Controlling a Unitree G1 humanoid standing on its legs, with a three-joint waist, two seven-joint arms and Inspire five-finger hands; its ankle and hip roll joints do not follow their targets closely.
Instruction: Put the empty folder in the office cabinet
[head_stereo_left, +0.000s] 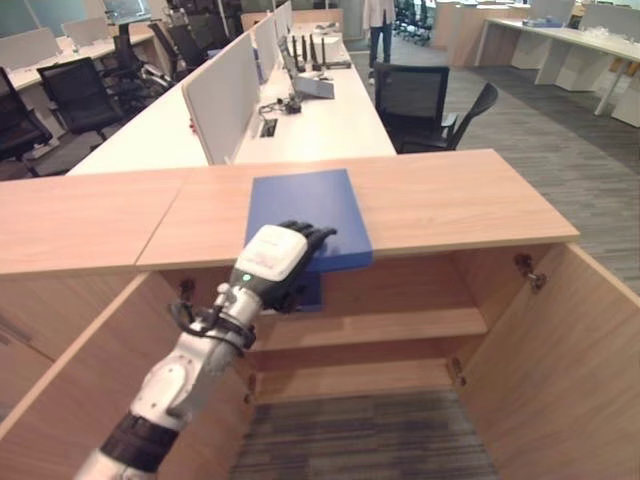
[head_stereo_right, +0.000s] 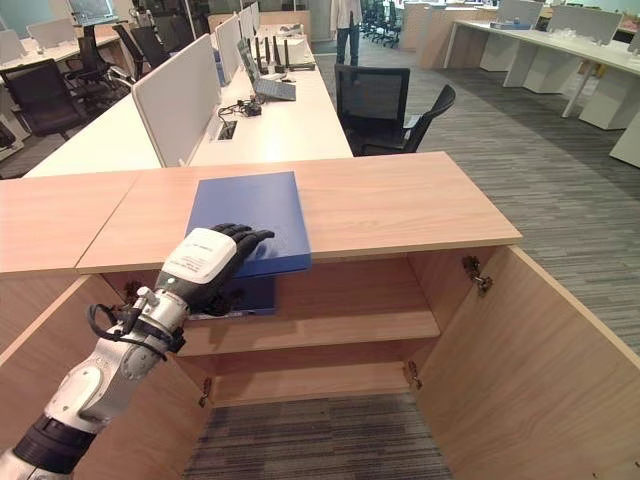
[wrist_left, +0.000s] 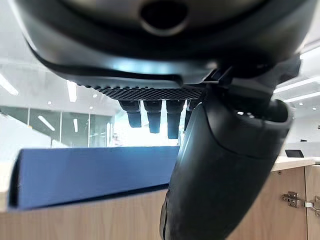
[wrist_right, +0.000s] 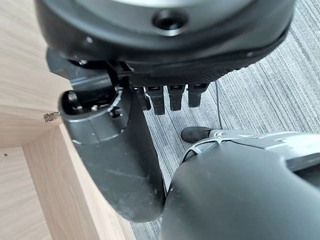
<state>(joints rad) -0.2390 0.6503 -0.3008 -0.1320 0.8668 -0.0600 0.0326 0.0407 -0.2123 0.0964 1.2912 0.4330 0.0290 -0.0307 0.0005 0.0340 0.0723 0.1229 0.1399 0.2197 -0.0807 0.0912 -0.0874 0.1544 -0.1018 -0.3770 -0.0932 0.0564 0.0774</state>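
Observation:
A blue folder (head_stereo_left: 300, 200) lies flat on the wooden cabinet top (head_stereo_left: 450, 200), its near end overhanging the front edge above the open cabinet. My left hand (head_stereo_left: 272, 255) is at that overhanging end. Its straight fingers (wrist_left: 152, 115) reach over the folder (wrist_left: 75, 175) and the thumb (wrist_left: 225, 165) sits below the edge, not closed on it. Another blue piece (head_stereo_right: 245, 295) shows under the overhang, behind the hand. My right hand (wrist_right: 120, 150) hangs with relaxed fingers beside a cabinet door, over the carpet, holding nothing.
Both cabinet doors (head_stereo_left: 560, 340) stand swung open toward me. Inside is a wooden shelf (head_stereo_left: 400, 325) with the other blue piece on it. Behind the cabinet run white desks (head_stereo_left: 320, 125) with dividers, black office chairs (head_stereo_left: 415, 100), and a person (head_stereo_left: 380, 25) stands far back.

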